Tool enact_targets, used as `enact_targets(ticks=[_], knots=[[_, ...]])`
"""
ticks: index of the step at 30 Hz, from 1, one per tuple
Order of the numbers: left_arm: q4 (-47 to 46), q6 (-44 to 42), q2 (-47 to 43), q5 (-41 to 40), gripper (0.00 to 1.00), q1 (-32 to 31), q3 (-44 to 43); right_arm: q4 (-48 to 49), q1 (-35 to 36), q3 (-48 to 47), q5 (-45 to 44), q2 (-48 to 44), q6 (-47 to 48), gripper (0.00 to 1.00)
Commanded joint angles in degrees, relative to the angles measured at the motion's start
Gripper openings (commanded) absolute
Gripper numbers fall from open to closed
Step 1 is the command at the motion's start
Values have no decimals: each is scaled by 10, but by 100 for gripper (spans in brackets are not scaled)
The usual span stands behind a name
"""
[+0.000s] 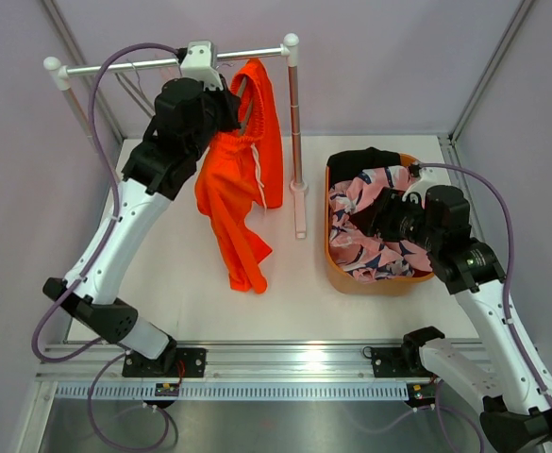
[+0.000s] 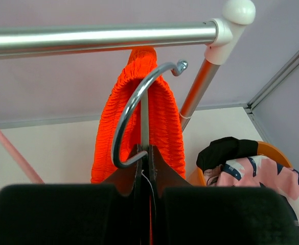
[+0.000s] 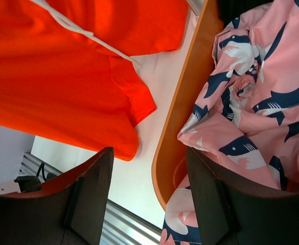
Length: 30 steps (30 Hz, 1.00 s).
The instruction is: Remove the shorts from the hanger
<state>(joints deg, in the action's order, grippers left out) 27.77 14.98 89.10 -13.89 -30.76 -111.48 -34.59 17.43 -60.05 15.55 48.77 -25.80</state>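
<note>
Left of centre, under the rail [image 1: 153,64]: orange shorts [image 2: 165,127] hanging from the hanger [image 2: 144,122], hem clear of the table [image 1: 285,283], left gripper [image 2: 146,196] pinched tight on the hanger's wooden neck. Right, in the basket [image 1: 336,269]: pink shorts [image 1: 370,203] and black shorts [image 1: 365,160], right gripper [image 3: 149,184] spread wide over the rim, holding nothing.

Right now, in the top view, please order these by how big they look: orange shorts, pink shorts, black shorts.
1. orange shorts
2. pink shorts, partly covered
3. black shorts, mostly covered
</note>
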Motion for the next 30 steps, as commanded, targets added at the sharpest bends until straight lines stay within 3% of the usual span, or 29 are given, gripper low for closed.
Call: enact_targets(ticks=[1, 7, 15, 30], knots=[[-47, -2, -66, 22, 0, 0, 40, 8, 3, 5, -6, -8, -17, 67], [-35, 0, -141, 32, 0, -11, 121, -12, 3, 16, -7, -35, -30, 67], [-12, -7, -251, 19, 0, -76, 269, -35, 4, 35, 1, -80, -34, 67], [86, 0, -381, 6, 0, -215, 376, 14, 5, 80, 22, -92, -57, 67]])
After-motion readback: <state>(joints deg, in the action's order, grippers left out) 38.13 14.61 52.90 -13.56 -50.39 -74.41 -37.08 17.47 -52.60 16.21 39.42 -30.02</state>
